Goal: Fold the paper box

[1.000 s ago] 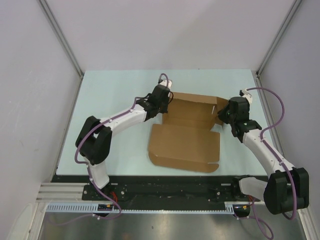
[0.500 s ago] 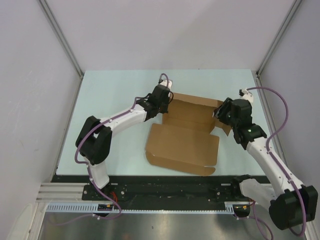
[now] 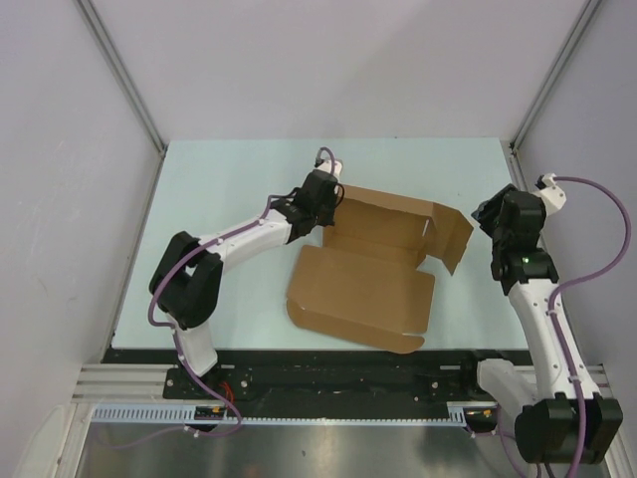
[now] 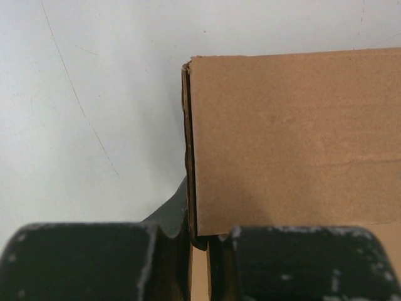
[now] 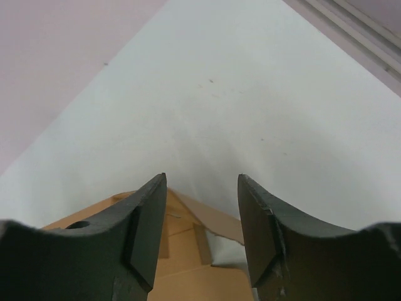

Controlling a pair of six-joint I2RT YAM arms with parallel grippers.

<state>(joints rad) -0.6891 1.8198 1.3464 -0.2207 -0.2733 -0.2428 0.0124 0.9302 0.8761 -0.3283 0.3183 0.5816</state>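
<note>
Grey walls [image 3: 328, 60] enclose a pale desk [image 3: 229, 169]. The paper box [image 3: 363, 284], plain brown, lies mid-desk with its long axis left to right, lid panel flat toward the near edge and rear wall upright. The left gripper [image 3: 323, 199] pinches its far-left corner. The right gripper [image 5: 202, 179], fingers spread, hovers just off its raised right flap.

We list: left arm [image 3: 244, 235] and right arm [image 3: 545, 319], white links, black joints, purple cables [image 3: 582, 179] (a green light [image 3: 525, 262] on the right); black fingers [image 4: 81, 263] flecked white
</note>
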